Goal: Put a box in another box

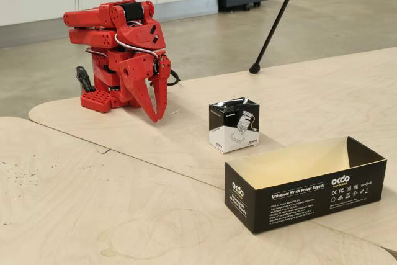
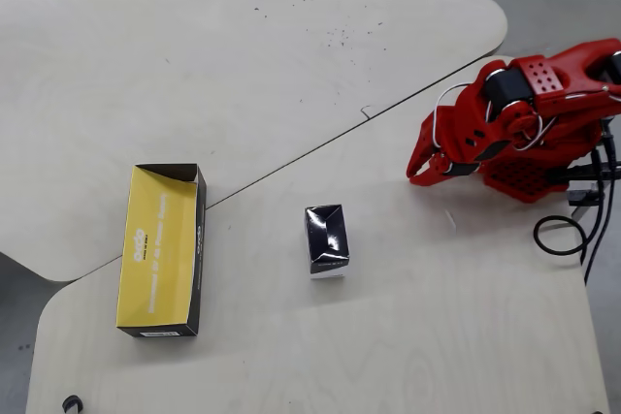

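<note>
Separating gripper (image 1: 157, 116) from box (image 1: 234, 125) (bare tabletop (image 1: 186, 134))

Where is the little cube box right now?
In the overhead view, the cube box stands on the table between the long box at left and the gripper at right, touching neither.

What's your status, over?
Tool shut, empty, arm folded. Small box untouched on table. Long box empty. Path clear.

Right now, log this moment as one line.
arm: folded at base | end effector: shut, empty, tips down | small box: on table, untouched | long open box: empty | task: not begun
</note>
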